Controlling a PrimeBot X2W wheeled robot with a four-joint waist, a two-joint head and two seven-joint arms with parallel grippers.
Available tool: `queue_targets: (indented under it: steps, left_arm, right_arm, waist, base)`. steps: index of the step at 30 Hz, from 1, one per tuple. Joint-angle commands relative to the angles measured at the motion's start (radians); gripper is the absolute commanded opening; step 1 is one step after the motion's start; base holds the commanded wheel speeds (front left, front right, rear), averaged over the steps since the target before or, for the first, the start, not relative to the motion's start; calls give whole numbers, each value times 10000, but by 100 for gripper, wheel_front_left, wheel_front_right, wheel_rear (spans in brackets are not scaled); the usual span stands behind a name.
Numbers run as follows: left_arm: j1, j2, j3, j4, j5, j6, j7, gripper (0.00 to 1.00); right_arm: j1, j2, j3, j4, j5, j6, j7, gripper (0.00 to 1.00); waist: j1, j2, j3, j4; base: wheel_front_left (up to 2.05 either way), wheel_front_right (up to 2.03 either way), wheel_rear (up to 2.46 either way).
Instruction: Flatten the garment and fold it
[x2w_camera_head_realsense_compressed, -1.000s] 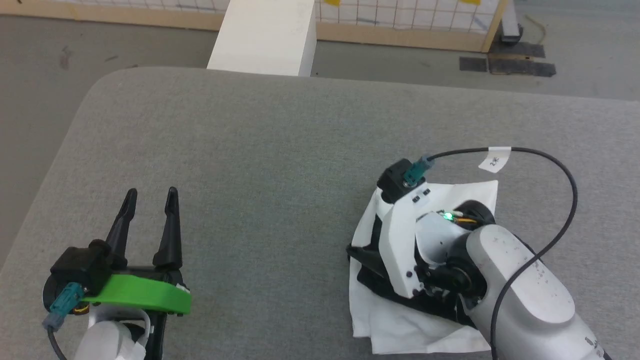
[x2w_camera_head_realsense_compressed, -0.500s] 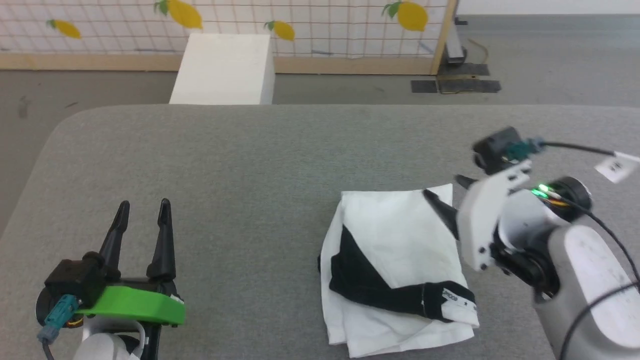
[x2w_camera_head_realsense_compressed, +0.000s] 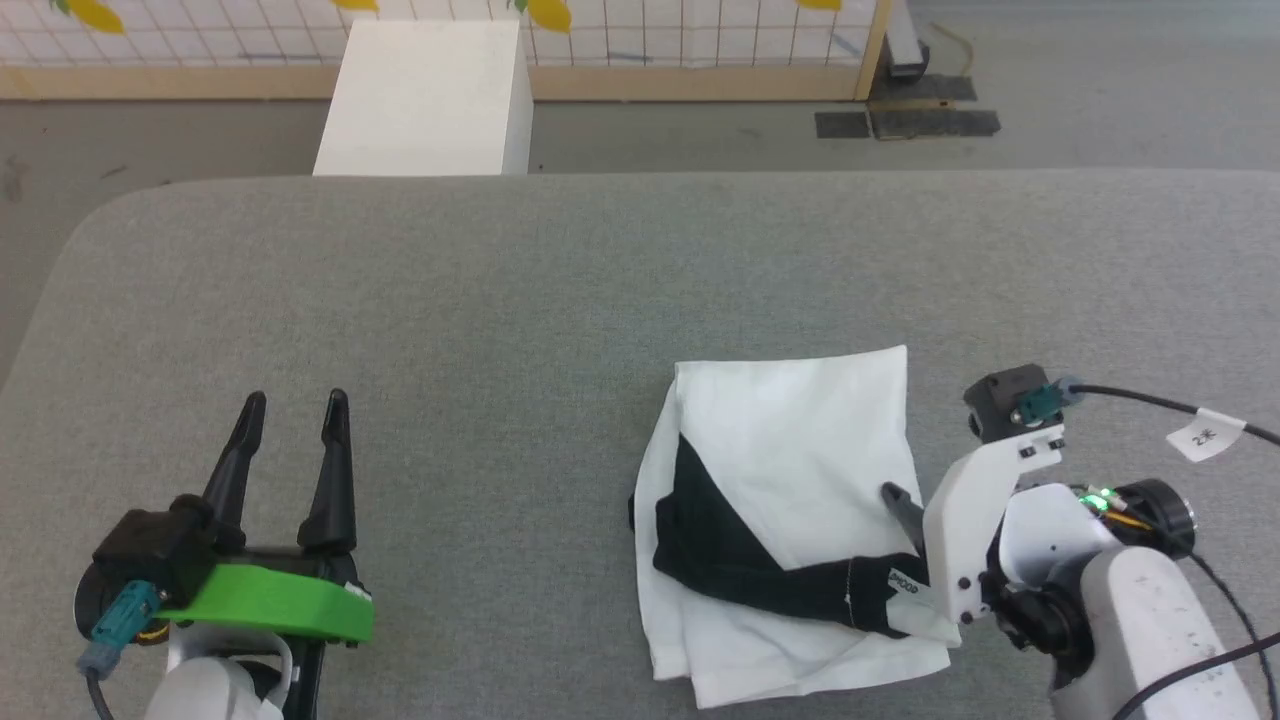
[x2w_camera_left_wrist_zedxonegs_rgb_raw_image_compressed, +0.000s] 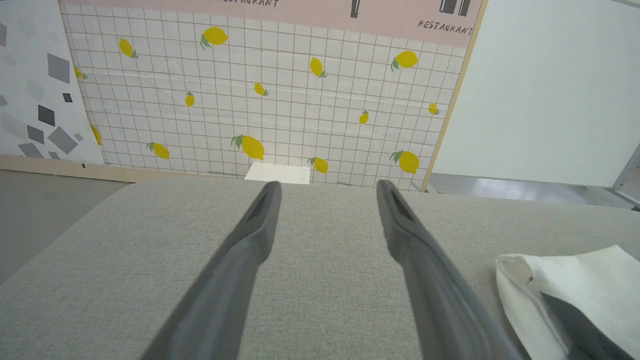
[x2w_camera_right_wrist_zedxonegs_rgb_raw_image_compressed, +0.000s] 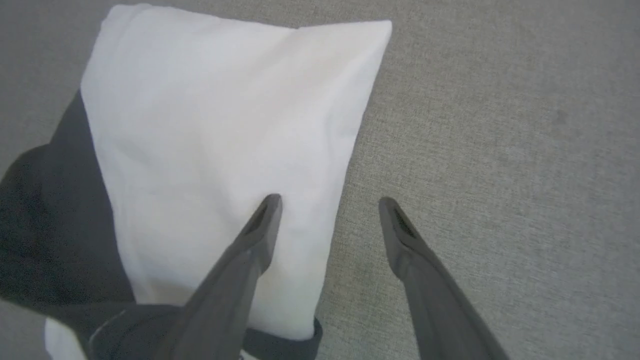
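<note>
1. Right gripper (x2w_camera_right_wrist_zedxonegs_rgb_raw_image_compressed: 330, 201): jaws stood spread wide with nothing between them. It straddled the right edge of the garment (x2w_camera_head_realsense_compressed: 800, 440), one finger (x2w_camera_right_wrist_zedxonegs_rgb_raw_image_compressed: 250, 245) over white cloth and the other over bare table (x2w_camera_head_realsense_compressed: 500, 300). Whether the tip pressed the cloth could not be told.
2. Left gripper (x2w_camera_head_realsense_compressed: 296, 400): at the near left, well apart from the cloth. Its jaws were equally wide and empty, and its fingers pointed away from the robot above the grey surface.
3. Garment: lay folded into a compact bundle on the near right part of the table, just beside the right gripper.
   - The long axis ran roughly near to far, leaning a little leftward at the near end.
   - The far end was a flat white panel with fairly square corners.
   - The near end showed stacked white layers at a looser edge.
4. Black sleeve (x2w_camera_head_realsense_compressed: 760, 580): crossed the near half of the bundle on a slant. It ran from the left-hand side down toward the near right, where its end lay against the right gripper's mount.
5. Farther out: bare grey tabletop with a rounded far-left corner.
6. Beyond the table: a white box (x2w_camera_head_realsense_compressed: 420, 100) on the floor, dark floor mats (x2w_camera_head_realsense_compressed: 905, 120), and a gridded wall with lemon prints (x2w_camera_left_wrist_zedxonegs_rgb_raw_image_compressed: 250, 100).
</note>
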Motion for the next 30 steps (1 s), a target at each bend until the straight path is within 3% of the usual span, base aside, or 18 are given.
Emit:
queue_targets:
  steps: [1,15,16,17,18,19,26,30]
  left_arm:
    - [-181,68,2,-37,-34,-71,-36,100]
    - [-424,119,-99,109,-108,-71,-36,100]
    - [-425,111,-107,116,-111,-71,-36,100]
    - [-420,101,-128,133,-136,-71,-36,100]
    - [-419,96,-136,148,-166,-71,-36,100]
    - [-419,95,-139,166,-193,-71,-36,100]
    - [-411,90,-174,235,-217,-71,-36,100]
    - [-425,63,-148,147,-206,-71,-36,100]
  right_arm:
    - [29,94,-51,153,-80,-13,-140,100]
    - [-171,369,-23,2216,81,-13,-242,100]
    - [-177,372,-52,2317,187,-13,-174,93]
    - [-202,374,-45,2390,233,-13,-153,30]
    - [-236,375,-64,2418,260,-13,-190,7]
    - [-281,376,-63,2454,290,-13,-216,0]
    - [-727,-12,406,2093,488,-13,-283,0]
    - [-920,-775,1057,1381,924,-13,117,0]
  waist:
    - [0,0,163,100]
    - [0,0,448,347]
    - [0,0,446,357]
    - [0,0,442,367]
    - [0,0,442,371]
    - [0,0,436,379]
    - [0,0,346,395]
    - [0,0,345,76]
  base:
    - [0,0,0]
    - [0,0,0]
    - [0,0,0]
    - [0,0,0]
    - [0,0,0]
    - [0,0,0]
    - [0,0,0]
    - [0,0,0]
